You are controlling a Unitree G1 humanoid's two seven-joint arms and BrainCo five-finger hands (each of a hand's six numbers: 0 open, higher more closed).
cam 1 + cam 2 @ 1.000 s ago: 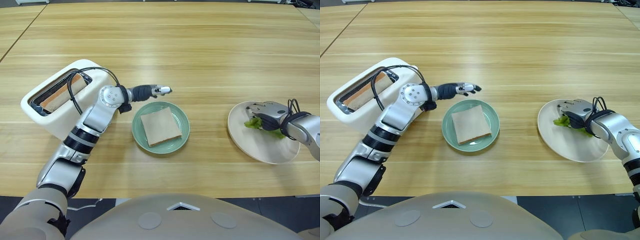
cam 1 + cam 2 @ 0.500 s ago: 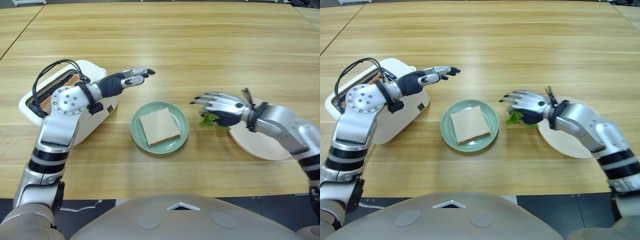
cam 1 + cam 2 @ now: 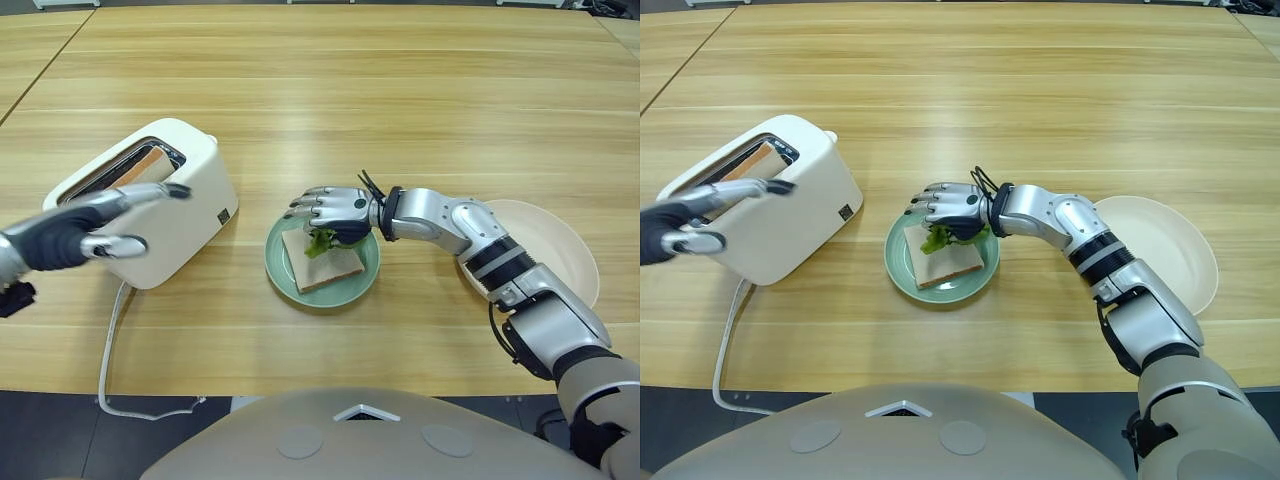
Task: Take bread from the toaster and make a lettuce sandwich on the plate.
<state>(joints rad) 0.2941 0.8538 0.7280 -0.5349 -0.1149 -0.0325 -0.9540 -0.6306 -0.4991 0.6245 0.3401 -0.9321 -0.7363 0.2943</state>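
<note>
Lettuce (image 3: 320, 241), ruffled, gripped in R hand (image 3: 335, 207) over square bread (image 3: 332, 268) on round plate (image 3: 350, 293); L hand (image 3: 85, 228) splayed.

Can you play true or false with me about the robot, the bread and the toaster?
The robot's right hand holds a green lettuce leaf over the square bread slice on the round green plate. True.
The left hand is by the white toaster, holding nothing. True.
The toaster's slot is empty. False: a brown toast slice stands in it.
The lettuce lies on a cream plate. False: the right hand holds it, away from the round cream plate.
</note>
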